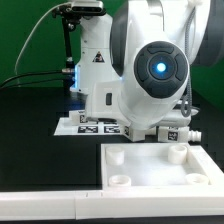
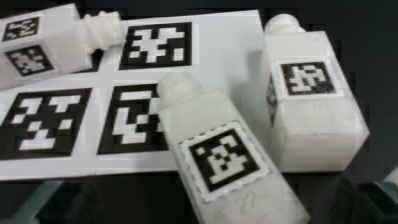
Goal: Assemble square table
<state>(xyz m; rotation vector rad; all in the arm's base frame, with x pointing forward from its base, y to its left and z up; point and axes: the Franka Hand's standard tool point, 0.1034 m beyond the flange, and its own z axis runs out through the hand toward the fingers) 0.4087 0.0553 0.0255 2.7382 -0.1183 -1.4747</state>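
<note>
Square table [image 1: 150,170]: not yet built; its slab [image 1: 195,166] lies flat on the table [image 1: 30,140], and the legs lie loose behind it.
Exterior view, slab: one, rim up, at the front toward the exterior view's right.
Exterior view, sockets [image 1: 113,155]: at least three show, none with a leg in it.
Exterior view, arm [image 1: 150,70]: one, bent low over the marker board [image 1: 90,127], hiding much of the scene.
Exterior view, tool [image 1: 170,136]: low, just behind the slab's far rim; its fingers are hidden, so whether they are apart or together cannot be told.
Exterior view, bar [image 1: 45,205]: one, white, along the front at the exterior view's left, just beside the slab.
Wrist view, legs [image 2: 214,140]: three counted, all on their sides on or beside the marker board, each with a tag; no fourth is seen.
Wrist view, layout: the middle leg and a second [image 2: 311,85] lie close, and it cannot be told whether they touch; the third [image 2: 45,40] lies apart, cut off by the frame.
Wrist view, board tags [image 2: 160,45]: three show, not all in full.
Wrist view, tool: both fingertips show at the bottom corners, apart.
Step in hand: probably lining up over a leg for the first pick; nothing looks grasped.
Next move: centre over one leg, close across its narrow body, stand it upright over a socket, then seat it.
</note>
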